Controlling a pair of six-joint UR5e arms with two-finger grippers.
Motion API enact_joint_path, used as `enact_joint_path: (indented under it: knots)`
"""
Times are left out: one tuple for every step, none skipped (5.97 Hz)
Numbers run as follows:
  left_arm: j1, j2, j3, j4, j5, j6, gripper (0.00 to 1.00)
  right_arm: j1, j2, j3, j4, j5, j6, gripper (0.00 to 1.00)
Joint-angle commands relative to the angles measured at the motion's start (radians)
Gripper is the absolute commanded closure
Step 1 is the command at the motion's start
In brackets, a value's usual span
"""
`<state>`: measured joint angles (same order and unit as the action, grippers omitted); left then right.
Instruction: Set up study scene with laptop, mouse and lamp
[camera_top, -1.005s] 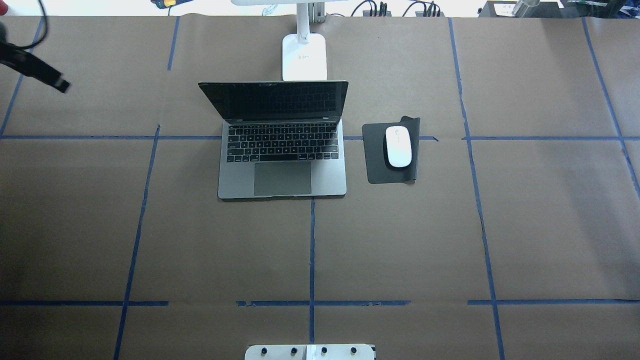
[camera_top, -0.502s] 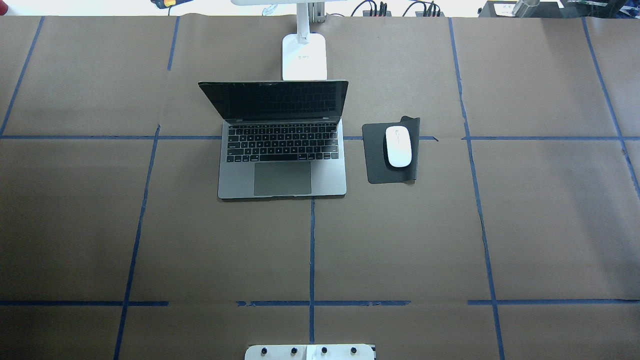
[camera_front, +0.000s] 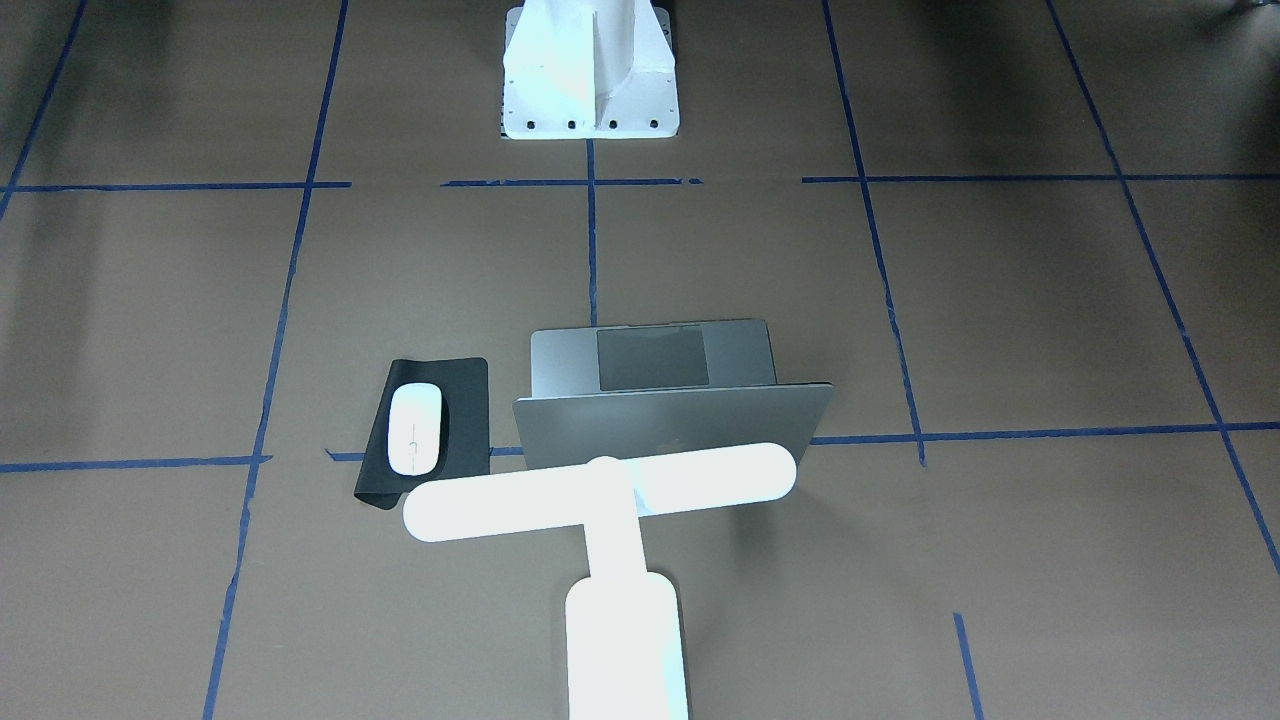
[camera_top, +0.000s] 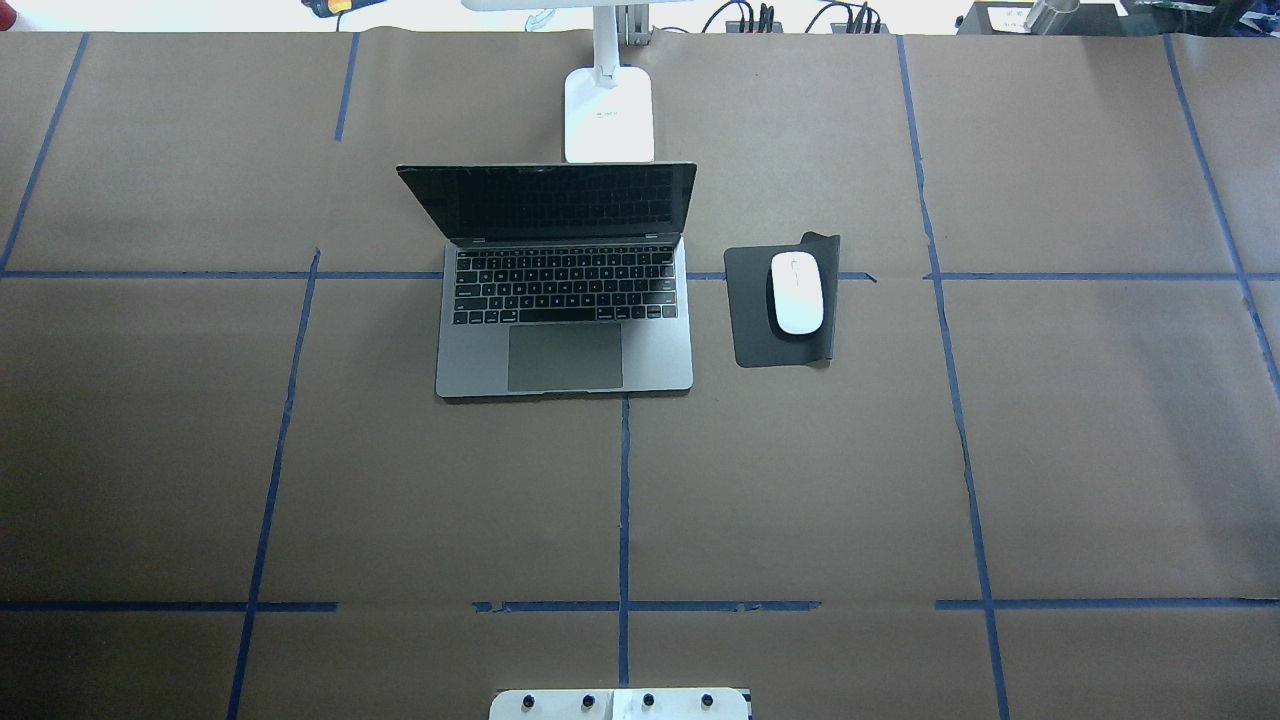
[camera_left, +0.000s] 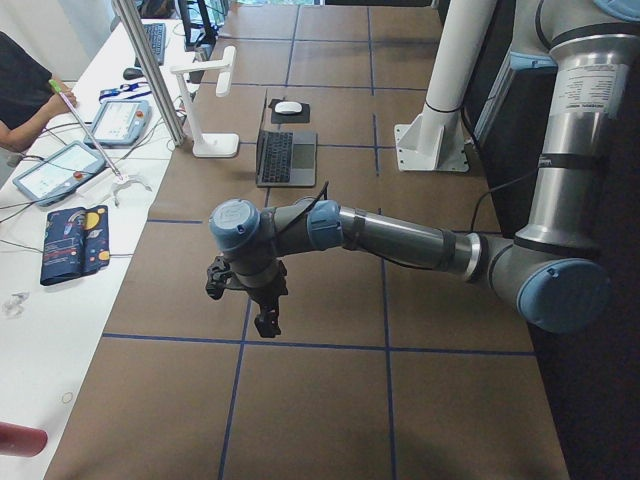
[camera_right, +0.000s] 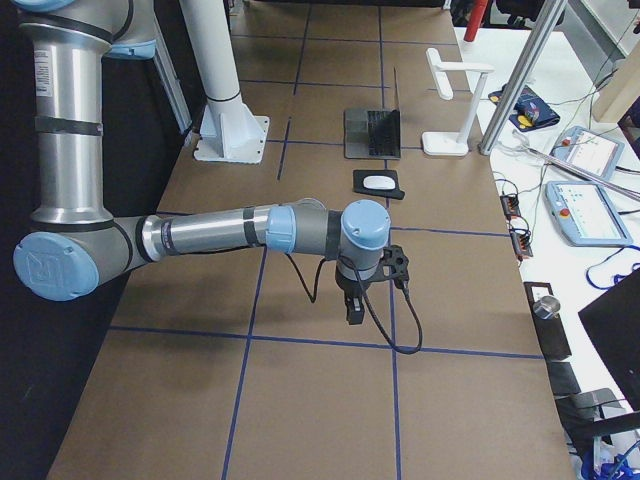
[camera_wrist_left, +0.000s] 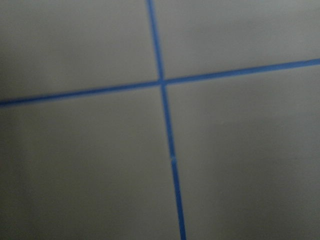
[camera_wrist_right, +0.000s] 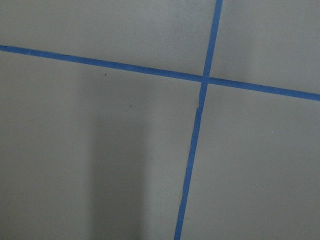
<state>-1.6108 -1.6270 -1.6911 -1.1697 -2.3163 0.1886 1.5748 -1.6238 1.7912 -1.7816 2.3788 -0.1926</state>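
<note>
The silver-grey laptop (camera_top: 565, 345) stands open in the middle of the table, its lid (camera_front: 670, 420) towards the operators' side. The white mouse (camera_top: 798, 293) lies on a black mat (camera_top: 750, 320) to the laptop's right. The white T-shaped lamp (camera_front: 600, 490) stands behind the laptop, its base (camera_top: 609, 115) at the far edge. My left gripper (camera_left: 265, 322) hangs over bare table far from these things; it is open. My right gripper (camera_right: 352, 310) hangs over the other end; I cannot tell if it is open. Both wrist views show only brown paper and blue tape.
The table is covered in brown paper with blue tape lines (camera_top: 623, 500). The white bolted pedestal (camera_front: 590, 70) stands at the robot's side. Tablets and cables (camera_left: 75, 165) lie on a white bench beyond the lamp.
The left gripper, seen at the overhead view's upper left edge one second ago, has moved out of that view. The laptop, mouse and lamp have not moved.
</note>
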Motion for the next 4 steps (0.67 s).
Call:
enact_joint_path:
  knots:
    - [-0.006,0.018,0.024,-0.043,-0.002,-0.026,0.00,-0.001,0.001,-0.007,-0.001,0.007,0.001,0.00]
    - [-0.004,0.016,0.030,-0.056,0.000,-0.023,0.00,-0.002,0.001,-0.006,0.001,0.005,-0.002,0.00]
    - [-0.004,0.041,0.030,-0.108,-0.002,-0.014,0.00,-0.012,-0.007,-0.006,0.001,-0.001,-0.011,0.00]
    - [-0.003,0.121,0.015,-0.257,-0.002,-0.009,0.00,-0.051,-0.007,-0.004,0.014,-0.010,-0.008,0.00]
